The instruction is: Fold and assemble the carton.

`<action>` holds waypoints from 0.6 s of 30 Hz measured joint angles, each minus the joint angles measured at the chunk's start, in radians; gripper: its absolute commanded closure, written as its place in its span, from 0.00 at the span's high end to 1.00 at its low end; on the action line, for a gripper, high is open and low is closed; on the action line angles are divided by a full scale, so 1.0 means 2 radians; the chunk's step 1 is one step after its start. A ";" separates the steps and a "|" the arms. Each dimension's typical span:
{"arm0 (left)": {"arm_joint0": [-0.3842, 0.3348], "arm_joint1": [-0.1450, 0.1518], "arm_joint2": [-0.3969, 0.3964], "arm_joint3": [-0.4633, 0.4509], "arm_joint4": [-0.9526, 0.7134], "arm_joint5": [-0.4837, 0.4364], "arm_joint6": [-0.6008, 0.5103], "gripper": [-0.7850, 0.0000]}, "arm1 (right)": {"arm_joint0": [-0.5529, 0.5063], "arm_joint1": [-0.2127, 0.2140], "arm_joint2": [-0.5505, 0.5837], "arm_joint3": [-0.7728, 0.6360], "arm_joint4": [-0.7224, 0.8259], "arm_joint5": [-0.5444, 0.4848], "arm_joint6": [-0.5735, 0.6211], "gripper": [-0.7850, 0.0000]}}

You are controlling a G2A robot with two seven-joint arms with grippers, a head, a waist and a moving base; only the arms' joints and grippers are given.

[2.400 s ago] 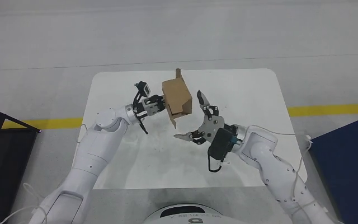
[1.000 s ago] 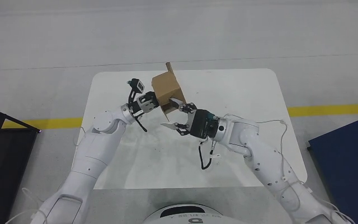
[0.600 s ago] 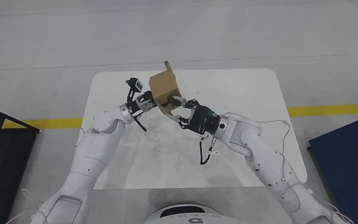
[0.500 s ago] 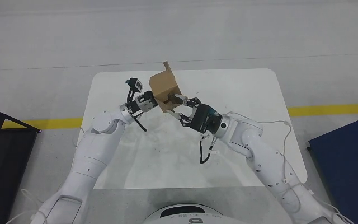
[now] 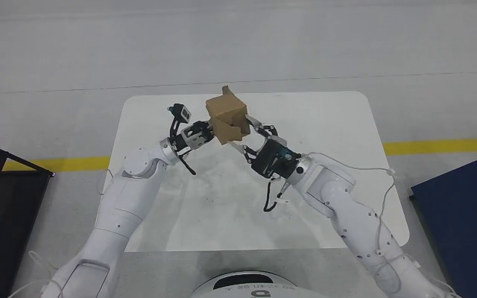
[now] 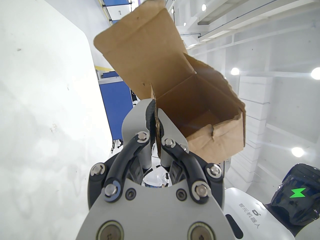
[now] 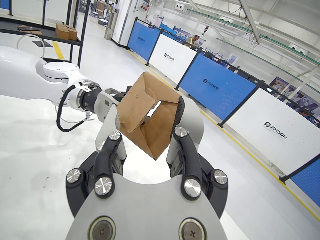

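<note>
A brown carton (image 5: 227, 115) hangs in the air over the far middle of the white table (image 5: 335, 149). My left gripper (image 5: 204, 132) is shut on the edge of one carton wall (image 6: 155, 116); the left wrist view looks into the open carton (image 6: 180, 83), whose long lid flap stands up. My right gripper (image 5: 250, 135) is at the carton's other side, open wide. Its fingers (image 7: 186, 111) straddle a lower corner of the carton (image 7: 150, 116), and one pad touches a carton edge. A small flap (image 7: 135, 108) is bent inward.
The table's near half and right side (image 5: 328, 201) are bare. The left arm (image 7: 57, 81) reaches in from the carton's far side in the right wrist view. Shelves and blue-and-white partitions stand well behind.
My right gripper has moved across to the carton and now straddles its corner. The carton has been lifted a little and turned, and a flap has folded inward.
</note>
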 measured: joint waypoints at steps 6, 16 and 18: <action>-0.001 0.000 0.000 0.000 0.001 -0.001 -0.002 0.00 | -0.005 -0.002 0.007 0.001 0.016 0.016 -0.007 0.98; -0.003 0.000 0.002 -0.004 0.005 -0.009 -0.015 0.00 | 0.004 -0.009 0.007 0.022 0.076 0.020 0.008 0.97; -0.003 -0.001 0.004 -0.004 0.005 -0.014 -0.023 0.00 | 0.009 -0.010 0.008 0.028 0.092 0.016 0.012 0.95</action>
